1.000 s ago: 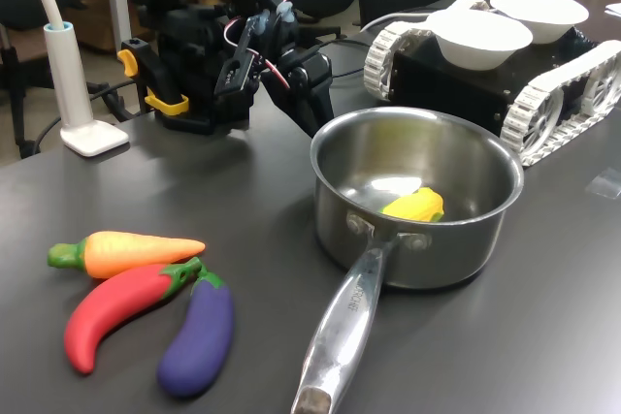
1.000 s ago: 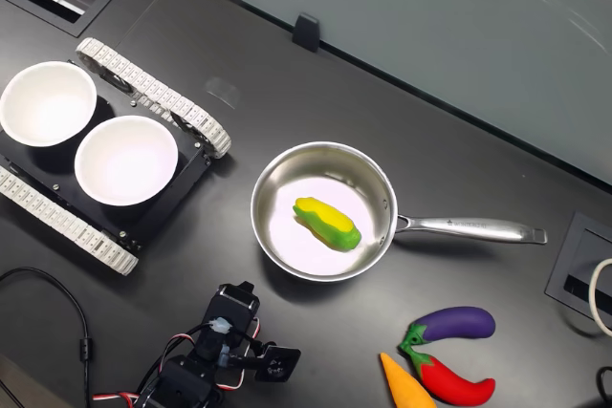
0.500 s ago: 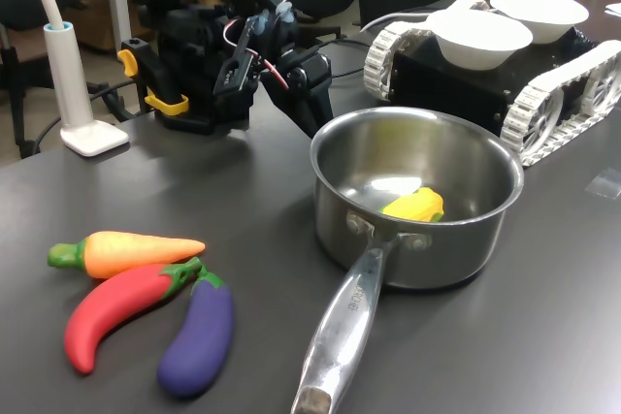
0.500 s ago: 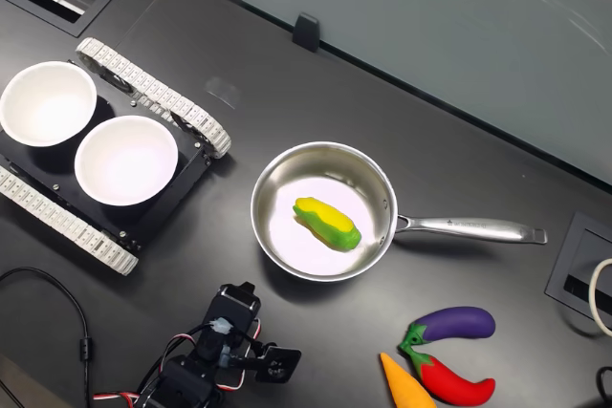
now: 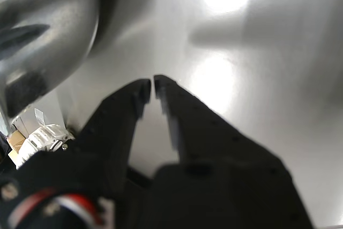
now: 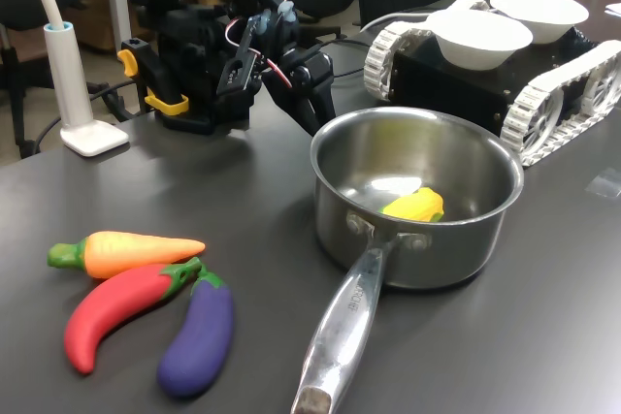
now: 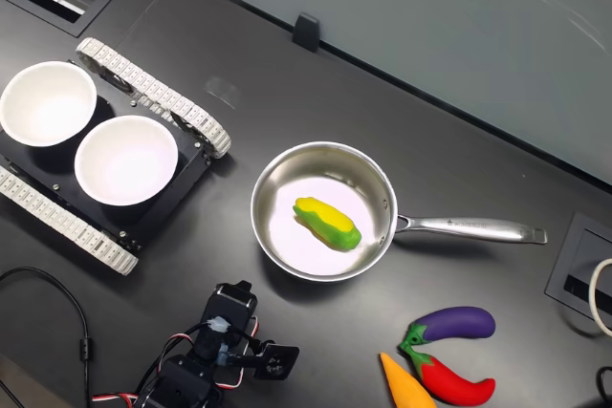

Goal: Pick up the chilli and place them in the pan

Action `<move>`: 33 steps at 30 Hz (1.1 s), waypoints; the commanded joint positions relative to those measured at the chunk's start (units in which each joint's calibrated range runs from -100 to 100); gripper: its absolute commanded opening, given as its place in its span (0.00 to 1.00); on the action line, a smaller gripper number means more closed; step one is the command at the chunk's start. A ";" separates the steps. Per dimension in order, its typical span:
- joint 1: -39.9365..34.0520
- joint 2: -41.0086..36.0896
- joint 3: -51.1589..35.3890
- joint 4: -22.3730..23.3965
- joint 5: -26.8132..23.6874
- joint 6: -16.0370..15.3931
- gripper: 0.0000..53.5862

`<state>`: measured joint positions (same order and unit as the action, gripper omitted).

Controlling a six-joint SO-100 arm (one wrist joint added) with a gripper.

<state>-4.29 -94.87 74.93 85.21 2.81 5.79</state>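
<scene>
One chilli [image 6: 121, 309], one pan [image 6: 417, 203], two white bowls [image 6: 479, 38]; the gripper's [image 5: 150, 85] jaws nearly together, empty.

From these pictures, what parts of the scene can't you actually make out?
- The gripper, wrist view: jaws nearly closed and empty, but most of what's beyond is blurred grey glare.
- The carrot, second exterior view: its lower part is cut off by the bottom edge.
- The chilli, second exterior view: its stem end is tucked among the carrot and eggplant.
- The yellow-green toy, first exterior view: partly hidden by the pan wall.
</scene>
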 commanded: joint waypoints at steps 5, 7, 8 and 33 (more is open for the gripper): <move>0.16 -0.58 -3.10 -0.31 0.44 -0.24 0.00; 0.05 -0.58 -3.28 0.03 0.49 -0.24 0.00; -0.30 -0.58 -3.74 0.38 0.39 -0.15 0.00; 8.07 8.61 -20.37 7.63 2.98 0.85 0.00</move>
<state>1.32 -90.32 61.99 92.44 5.10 5.97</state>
